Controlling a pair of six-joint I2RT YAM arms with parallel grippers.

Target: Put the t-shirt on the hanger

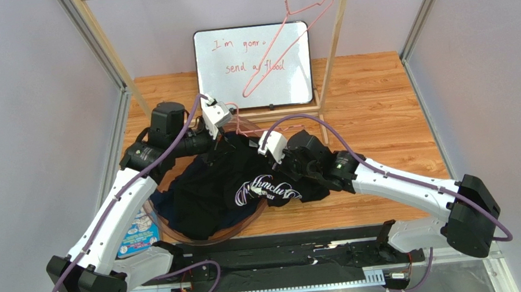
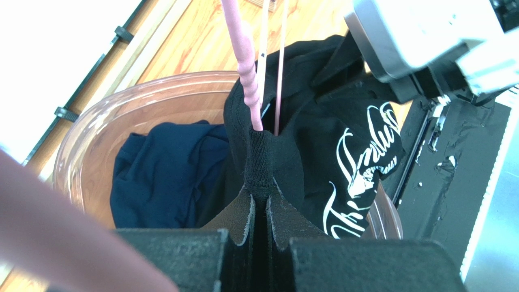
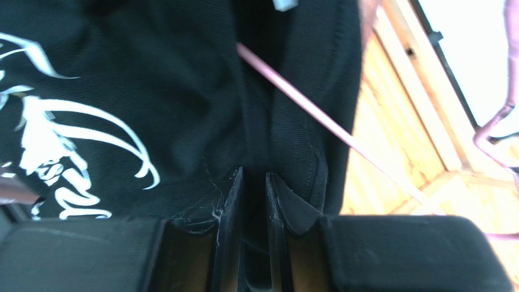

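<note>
The black t-shirt [image 1: 245, 180] with white script print hangs bunched between both grippers, over the basket. The pink wire hanger [image 1: 242, 124] shows just above the shirt, its twisted neck [image 2: 245, 67] running down into the shirt's collar. My left gripper [image 1: 228, 136] is shut on the ribbed collar [image 2: 266, 161], right beside the neck. My right gripper [image 1: 288, 159] is part open beside a fold of the shirt [image 3: 183, 109]; a pink hanger wire [image 3: 304, 106] crosses the cloth just beyond its fingers. The hanger's lower part is hidden in the shirt.
A clear round basket [image 1: 170, 231] below the shirt holds a plain navy garment [image 2: 164, 170]. A second pink hanger [image 1: 294, 23] hangs on the rail above a whiteboard [image 1: 254, 67] at the back. A wooden rack post [image 1: 333, 44] stands right of the board.
</note>
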